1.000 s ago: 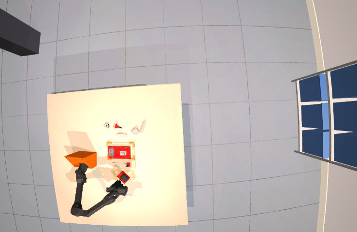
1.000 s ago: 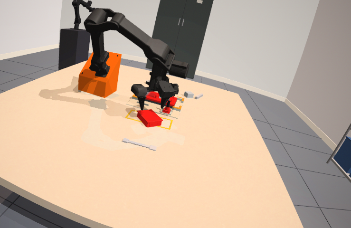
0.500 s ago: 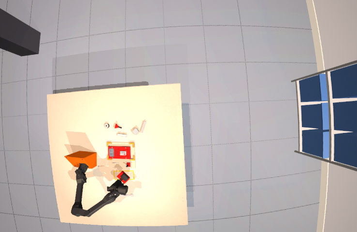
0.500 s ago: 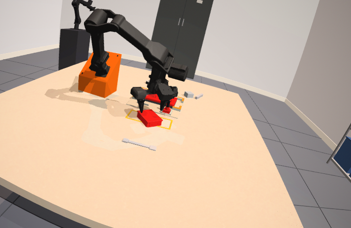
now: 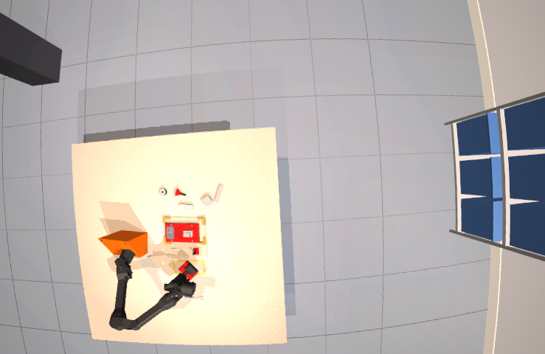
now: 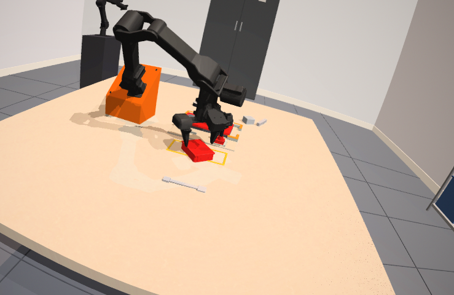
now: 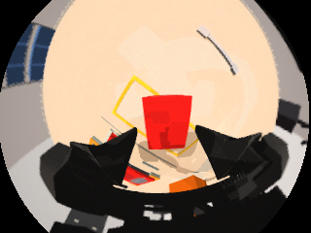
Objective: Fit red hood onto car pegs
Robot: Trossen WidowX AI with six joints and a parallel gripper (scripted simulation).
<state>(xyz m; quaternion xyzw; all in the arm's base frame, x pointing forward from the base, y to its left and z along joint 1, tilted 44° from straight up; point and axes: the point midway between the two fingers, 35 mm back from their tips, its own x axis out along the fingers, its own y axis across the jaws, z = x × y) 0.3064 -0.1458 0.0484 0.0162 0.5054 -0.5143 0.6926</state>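
The red hood [image 5: 183, 267] [image 6: 198, 153] [image 7: 167, 114] lies roof up on the table, turned at an angle across the yellow rectangle [image 6: 225, 158] [image 7: 124, 94]. My gripper [image 6: 199, 144] [image 7: 166, 128] is open and empty, pointing down. Its fingertips are low at the hood's rear part, one towards each side; whether they touch it I cannot tell. The red chassis [image 5: 178, 237] [image 6: 228, 130] sits in the jig [image 5: 166, 217] [image 6: 240, 126] with a pale engine block [image 5: 187, 233] on its deck. The pegs are too small to make out clearly. The hood's corner holes do not show.
A small red part [image 5: 195, 251] [image 6: 219, 140] stands between hood and chassis. A white bar with wide ends [image 6: 183, 184] [image 7: 219, 49] lies on the hood's other side. The orange arm base [image 5: 135, 240] [image 6: 148, 93] is left. A wheel [image 5: 162, 191] and grey block [image 5: 206, 199] [image 6: 248, 120] lie beyond the jig.
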